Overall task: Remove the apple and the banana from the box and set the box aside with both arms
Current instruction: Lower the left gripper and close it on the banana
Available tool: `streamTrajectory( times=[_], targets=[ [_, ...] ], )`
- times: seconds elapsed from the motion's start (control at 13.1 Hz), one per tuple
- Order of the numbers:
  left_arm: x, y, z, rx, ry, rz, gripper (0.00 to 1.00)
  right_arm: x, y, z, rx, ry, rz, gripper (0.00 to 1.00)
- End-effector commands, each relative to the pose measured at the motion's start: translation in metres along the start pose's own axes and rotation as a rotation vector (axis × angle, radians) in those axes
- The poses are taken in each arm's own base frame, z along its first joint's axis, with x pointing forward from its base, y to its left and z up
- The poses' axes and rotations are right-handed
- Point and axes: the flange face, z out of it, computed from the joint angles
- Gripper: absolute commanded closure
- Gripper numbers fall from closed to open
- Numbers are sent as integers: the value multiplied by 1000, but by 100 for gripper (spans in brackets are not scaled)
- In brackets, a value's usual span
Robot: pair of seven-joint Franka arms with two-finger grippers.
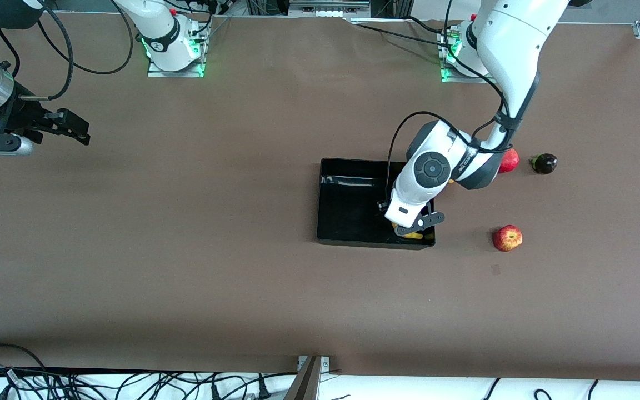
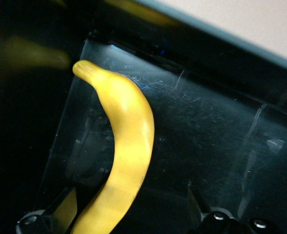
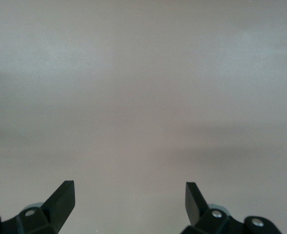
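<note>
The black tray [image 1: 348,200] lies mid-table. The yellow banana [image 1: 411,235] lies in its corner nearest the front camera, toward the left arm's end. My left gripper [image 1: 417,228] is low over that corner. In the left wrist view the banana [image 2: 129,136] rests on the tray floor [image 2: 207,126] between the spread fingers of my left gripper [image 2: 129,192], which is open. The red-and-yellow apple [image 1: 507,238] sits on the table beside the tray, toward the left arm's end. My right gripper [image 1: 75,130] waits open and empty at the right arm's end, and the right wrist view [image 3: 129,187] shows only bare table.
A red fruit [image 1: 510,160] lies partly hidden by the left arm, farther from the front camera than the apple. A small dark purple fruit [image 1: 544,163] lies beside it. Cables run along the table's front edge.
</note>
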Motion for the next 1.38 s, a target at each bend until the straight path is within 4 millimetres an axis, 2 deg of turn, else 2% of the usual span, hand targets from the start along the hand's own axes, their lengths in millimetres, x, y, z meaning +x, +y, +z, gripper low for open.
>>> streamTrajectory(
  times=[0.0,0.23,0.38,0.46,0.54,0.61,0.69,1.0,1.15,1.3],
  targets=[
    [-12,-1,21,6,43,-1,0,0,0,-4,-4,1,-3,0],
    [-17,-4,41,18,87,-20,0,0,0,-4,-5,0,-4,0],
    [-18,-4,44,16,88,-33,0,0,0,-4,-5,0,-4,0],
    [-18,-4,45,16,86,-46,10,0,0,-4,-5,-2,-4,0],
    [-18,-4,46,17,86,-51,48,0,0,-4,-5,-2,-4,0],
    [-18,-4,46,16,85,-54,81,0,0,-4,-5,-3,-4,0],
    [-18,-4,45,17,87,-54,100,0,0,-4,-5,-3,-6,0],
    [-21,2,30,29,82,-54,100,0,1,-4,-5,-3,-4,0],
    [-20,5,6,59,70,-62,100,0,1,-4,-5,-3,-4,0],
    [-23,17,-20,93,47,-53,100,0,1,-4,-5,-3,-4,0]
  ],
)
